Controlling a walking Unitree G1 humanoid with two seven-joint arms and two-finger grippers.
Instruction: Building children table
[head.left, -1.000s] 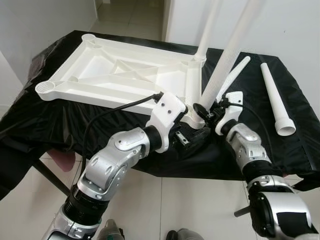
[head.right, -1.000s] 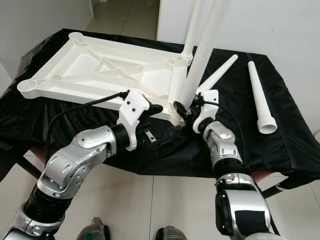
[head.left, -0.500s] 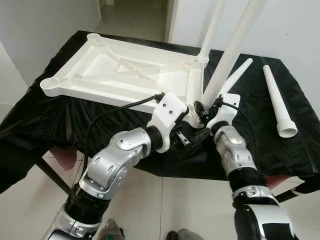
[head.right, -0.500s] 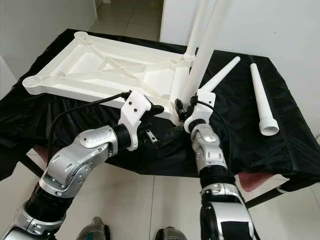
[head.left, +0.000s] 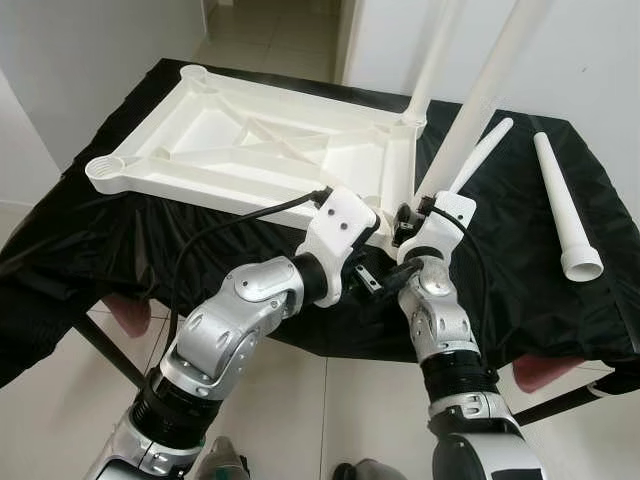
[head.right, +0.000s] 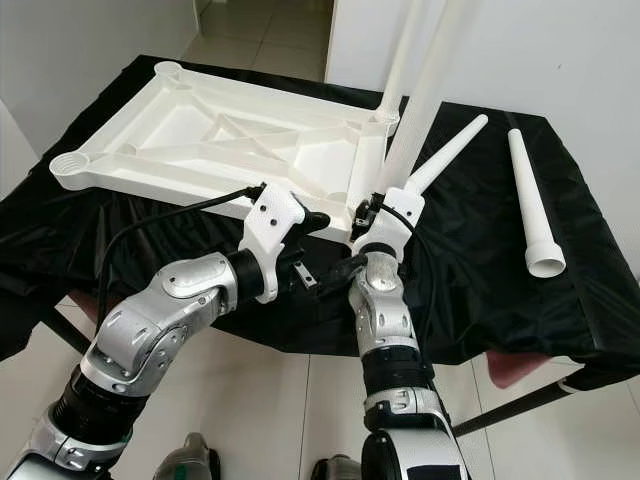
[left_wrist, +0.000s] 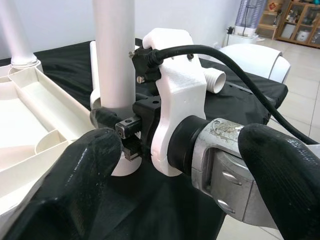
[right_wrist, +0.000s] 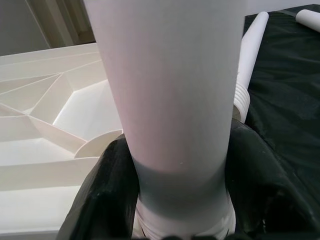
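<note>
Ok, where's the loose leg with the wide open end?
That leg lies on the black cloth at the robot's far right, wide end toward the robot, apart from the other loose leg beside the tabletop.

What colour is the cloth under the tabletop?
Black. The cloth under the white tabletop shows best in the left eye view.

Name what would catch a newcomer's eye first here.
The upside-down white tabletop lying on the black-draped table, with two legs already standing at its right-hand corners. The right gripper clamps the base of the near leg, the left gripper beside it. Two loose legs lie farther right.
</note>
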